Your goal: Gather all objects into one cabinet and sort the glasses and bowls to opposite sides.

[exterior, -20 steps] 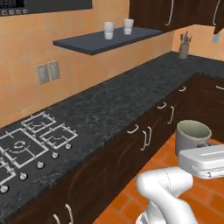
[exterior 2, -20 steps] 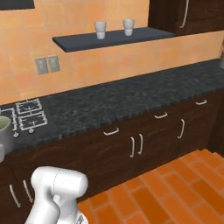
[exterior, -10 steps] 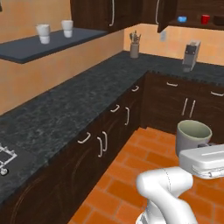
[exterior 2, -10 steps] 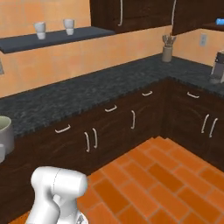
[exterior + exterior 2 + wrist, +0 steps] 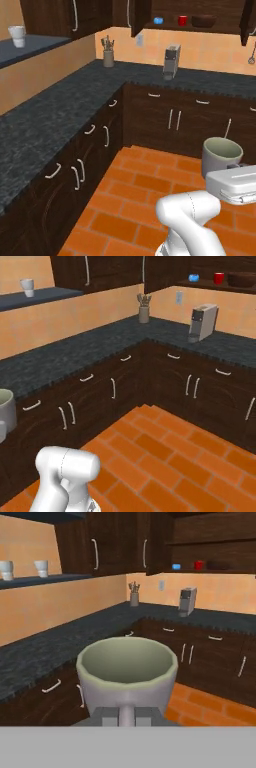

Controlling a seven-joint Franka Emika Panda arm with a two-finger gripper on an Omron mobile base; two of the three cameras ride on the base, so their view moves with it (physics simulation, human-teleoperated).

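upright grey-beige cup [image 5: 127,672] held; blue bowl [image 5: 158,20], red cup [image 5: 183,20], wooden bowl [image 5: 203,21] shelved.

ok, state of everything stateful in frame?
pincer: shut on grey-beige cup
grey-beige cup: upright, empty, held
dark cabinet: door open
blue bowl: on the cabinet shelf, left end
red cup: upright on the shelf, middle
brown wooden bowl: on the shelf, right of the red cup
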